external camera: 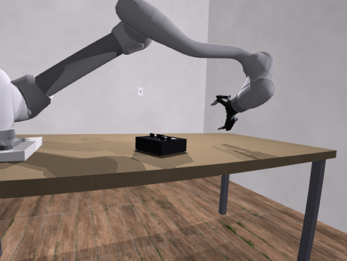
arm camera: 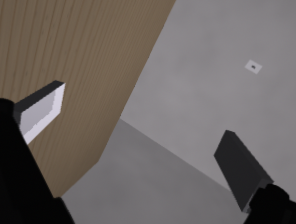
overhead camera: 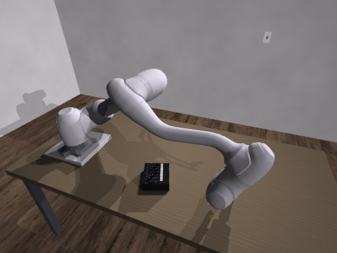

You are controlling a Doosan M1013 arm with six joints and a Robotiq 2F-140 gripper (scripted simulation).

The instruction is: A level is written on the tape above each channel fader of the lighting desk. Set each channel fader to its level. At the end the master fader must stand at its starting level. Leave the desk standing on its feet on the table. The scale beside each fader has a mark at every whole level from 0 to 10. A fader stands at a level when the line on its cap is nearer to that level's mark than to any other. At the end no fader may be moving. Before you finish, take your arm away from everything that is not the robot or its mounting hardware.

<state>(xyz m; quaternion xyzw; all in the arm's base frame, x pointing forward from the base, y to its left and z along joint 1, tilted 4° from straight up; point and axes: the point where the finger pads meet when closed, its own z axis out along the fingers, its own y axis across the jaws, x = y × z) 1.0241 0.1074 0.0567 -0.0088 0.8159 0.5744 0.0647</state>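
Note:
The black lighting desk [overhead camera: 155,176] [external camera: 161,145] stands on its feet near the middle of the table [overhead camera: 269,191] [external camera: 92,166]. Its fader caps [overhead camera: 153,173] [external camera: 160,136] stick up from the top, with a white tape strip [overhead camera: 161,172] along one side; the written levels are too small to read. My gripper [external camera: 219,116] [arm camera: 144,121] is open and empty. It hangs in the air well to the right of the desk and above table height, tilted sideways. In the top view the wrist hides it. The wrist view shows only table edge, wall and my two fingers.
The arm's base plate [overhead camera: 78,150] [external camera: 18,151] stands at the table's left end. The arm's forearm [overhead camera: 191,135] arches over the table behind the desk. A wall socket [overhead camera: 267,37] [external camera: 140,91] [arm camera: 253,65] is on the wall.

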